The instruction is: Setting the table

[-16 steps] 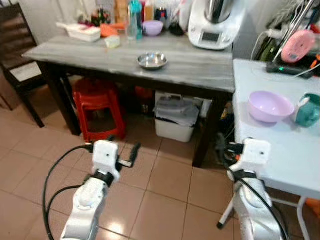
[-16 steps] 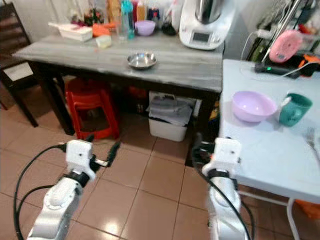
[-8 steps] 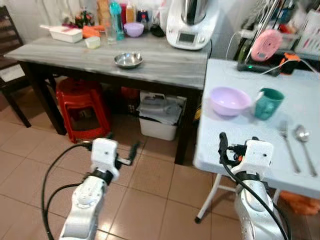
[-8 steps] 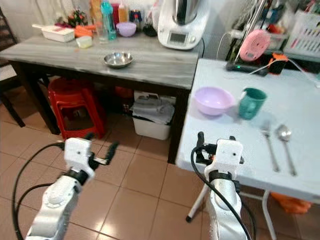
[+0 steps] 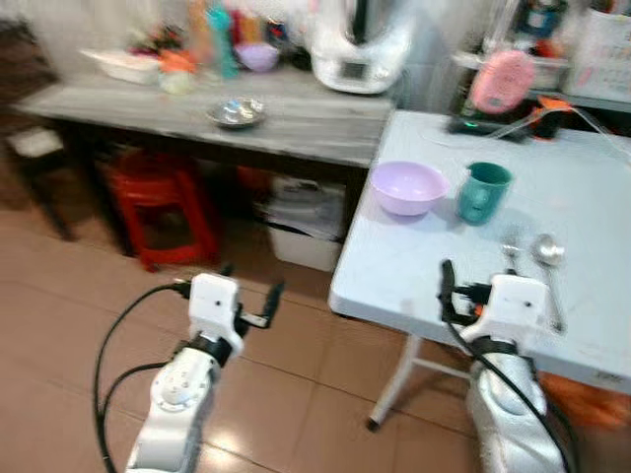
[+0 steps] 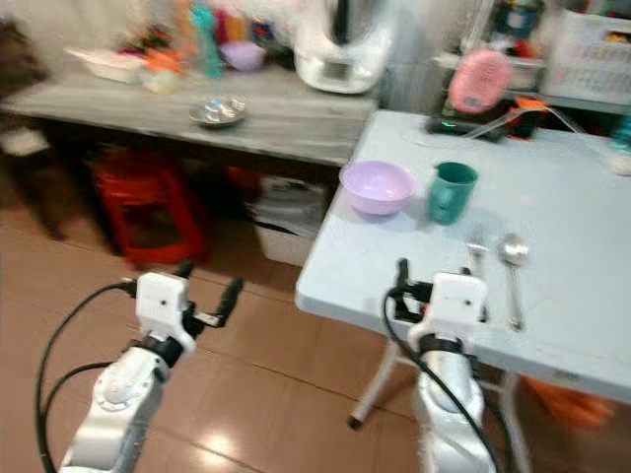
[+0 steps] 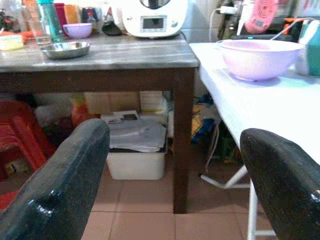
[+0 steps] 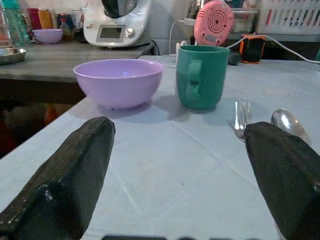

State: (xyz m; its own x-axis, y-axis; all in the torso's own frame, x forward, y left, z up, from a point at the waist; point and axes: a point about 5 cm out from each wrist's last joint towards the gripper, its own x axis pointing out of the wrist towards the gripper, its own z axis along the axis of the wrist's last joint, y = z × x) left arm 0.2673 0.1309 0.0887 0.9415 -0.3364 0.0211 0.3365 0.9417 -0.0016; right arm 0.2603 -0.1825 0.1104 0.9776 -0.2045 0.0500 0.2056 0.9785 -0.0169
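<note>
Bowl [image 8: 118, 81], lilac, sits upright on the white table [image 6: 572, 296] near its left edge, toward the far left corner; green mug [image 8: 202, 76] stands just beside it on the right, apart from it, handle facing the camera in the right wrist view. Fork [image 8: 241, 118] and spoon [image 8: 288, 124] lie side by side nearer the front edge, right of the mug, not touching each other; spoon is the one further right. Pink round device [image 6: 474, 82] and a black unit [image 6: 471, 125] with cables sit along the far edge. Right gripper [image 8: 182, 180] hovers just above the front edge of the table, fingers [image 8: 70, 175] spread wide, nothing between them; bowl, mug and cutlery all lie ahead of it. Left gripper [image 5: 251, 299] is held over the tiled floor [image 5: 296, 394], off the table's left edge, jaws wide apart and holding nothing. Grey wooden table [image 5: 296, 113] stands at the left, abutting the white one; on it a steel dish [image 7: 65, 49] near the middle, a white kitchen machine [image 7: 154, 17] at the back right, bottles and a small lilac bowl [image 7: 77, 30] along the back edge. Under it: red stool [image 5: 158, 197], white bin [image 7: 134, 145]. Head views blurred.
</note>
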